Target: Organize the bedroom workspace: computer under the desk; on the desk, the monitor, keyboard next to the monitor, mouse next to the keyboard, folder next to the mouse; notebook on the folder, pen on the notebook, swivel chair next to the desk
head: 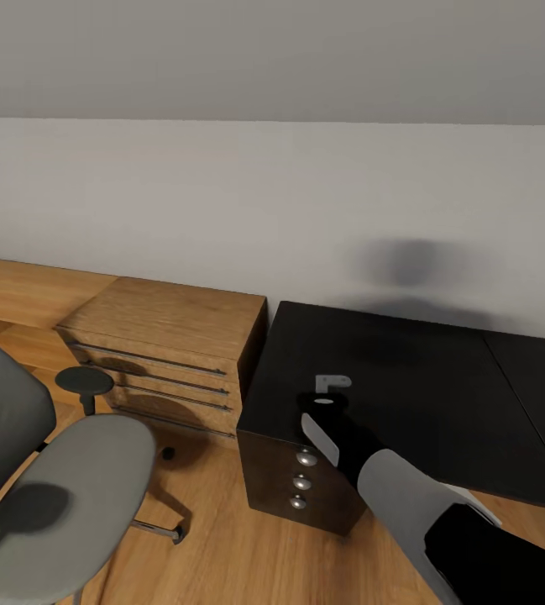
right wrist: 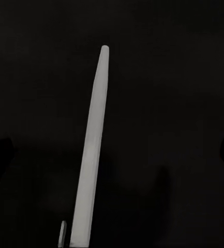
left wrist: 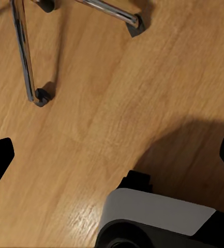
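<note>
One white pen (right wrist: 93,150) runs lengthwise between the right claw's (right wrist: 112,155) seemingly spread fingers, over the black desk (head: 406,403).

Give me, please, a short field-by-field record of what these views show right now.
swivel chair: grey, on the floor beside the wooden drawer chest
chair base: chrome legs with casters
left end effector: open, over the wooden floor
right end effector: open, over the glossy black desk top
pen: white, between the fingers; contact unclear
dark cabinet: three round knobs, next to the chest
</note>
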Robot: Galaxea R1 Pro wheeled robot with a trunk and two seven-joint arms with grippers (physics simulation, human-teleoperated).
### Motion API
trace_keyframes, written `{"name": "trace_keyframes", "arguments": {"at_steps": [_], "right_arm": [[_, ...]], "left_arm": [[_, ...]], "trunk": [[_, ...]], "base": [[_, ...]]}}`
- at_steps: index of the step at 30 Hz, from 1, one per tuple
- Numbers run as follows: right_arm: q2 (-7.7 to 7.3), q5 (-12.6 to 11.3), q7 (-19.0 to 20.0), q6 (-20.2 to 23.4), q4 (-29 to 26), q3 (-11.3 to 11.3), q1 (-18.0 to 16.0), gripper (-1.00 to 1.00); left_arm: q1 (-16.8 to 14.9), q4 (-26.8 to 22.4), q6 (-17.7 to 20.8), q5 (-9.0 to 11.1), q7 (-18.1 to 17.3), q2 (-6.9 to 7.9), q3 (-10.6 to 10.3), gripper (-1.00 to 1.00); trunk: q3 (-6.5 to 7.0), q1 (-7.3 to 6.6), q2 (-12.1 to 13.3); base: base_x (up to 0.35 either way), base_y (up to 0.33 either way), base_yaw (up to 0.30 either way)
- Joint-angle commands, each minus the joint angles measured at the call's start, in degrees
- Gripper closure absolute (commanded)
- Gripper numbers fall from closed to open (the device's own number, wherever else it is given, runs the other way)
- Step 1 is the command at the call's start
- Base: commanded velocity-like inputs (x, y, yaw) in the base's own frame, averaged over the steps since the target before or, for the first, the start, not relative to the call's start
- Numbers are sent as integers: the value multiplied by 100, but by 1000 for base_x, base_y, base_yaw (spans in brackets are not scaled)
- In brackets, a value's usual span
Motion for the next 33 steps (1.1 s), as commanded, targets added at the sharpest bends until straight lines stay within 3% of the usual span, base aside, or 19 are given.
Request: {"name": "trace_keyframes", "arguments": {"at_steps": [1, 28, 33], "right_arm": [[-1, -38, -60, 54, 19, 47, -3, -100], [26, -40, -59, 361, 119, 56, -1, -100], [18, -284, -58, 646, 137, 42, -1, -100]], "left_arm": [[-4, 28, -146, 49, 24, 1, -49, -100], [-4, 28, -212, 47, 69, -170, -61, -100], [-4, 28, -214, 48, 76, -168, -51, -100]], "trunk": [[-5, 0, -3], [-5, 0, -3], [-5, 0, -3]], "base": [[0, 0, 0], [0, 0, 0], [0, 0, 0]]}}
